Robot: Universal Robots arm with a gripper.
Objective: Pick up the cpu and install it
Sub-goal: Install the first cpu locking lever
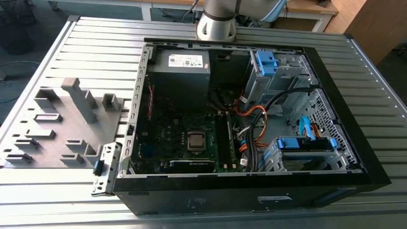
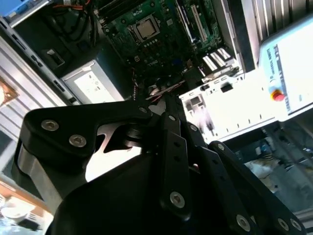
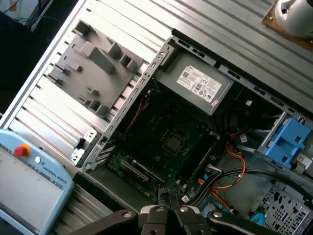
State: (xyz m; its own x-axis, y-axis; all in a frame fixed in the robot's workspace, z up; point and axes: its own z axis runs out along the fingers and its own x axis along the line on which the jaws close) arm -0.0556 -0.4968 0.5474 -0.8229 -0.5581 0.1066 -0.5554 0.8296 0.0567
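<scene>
**Cpu: lying in the socket, gripper well clear**

Item: cpu (image 1: pixel 196 140), a small flat square chip with a silver-grey metal top. Location: lower centre of the exterior view, flat inside the square socket frame on the green motherboard (image 1: pixel 164 139). It sits level with the board, not tilted. The same chip appears in both wrist views, in the middle of the board (image 2: pixel 145 28) (image 3: pixel 172 143).

Housing: large black computer case (image 1: pixel 254 200), lying open on its side on the ribbed silver metal tabletop (image 1: pixel 95 43). A grey power supply box with a white label (image 1: pixel 181 71) lies above the board in the exterior view.

Adjacent: moulded grey parts tray (image 1: pixel 64 124), on the tabletop at the exterior view's left, just beside the case. None of its holders carries a chip.

Gripper (image 3: pixel 169 198): black linkage type, seen in the first wrist view. The jaws are pressed together, with nothing visible between them. It hangs well apart from the cpu, above the case. The grey arm column (image 1: pixel 216 21) stands at the top centre of the exterior view.

Status, as a judgement: the chip rests where it belongs and the jaws hold nothing, so placing looks done. I cannot tell whether the socket latch is locked.
</scene>
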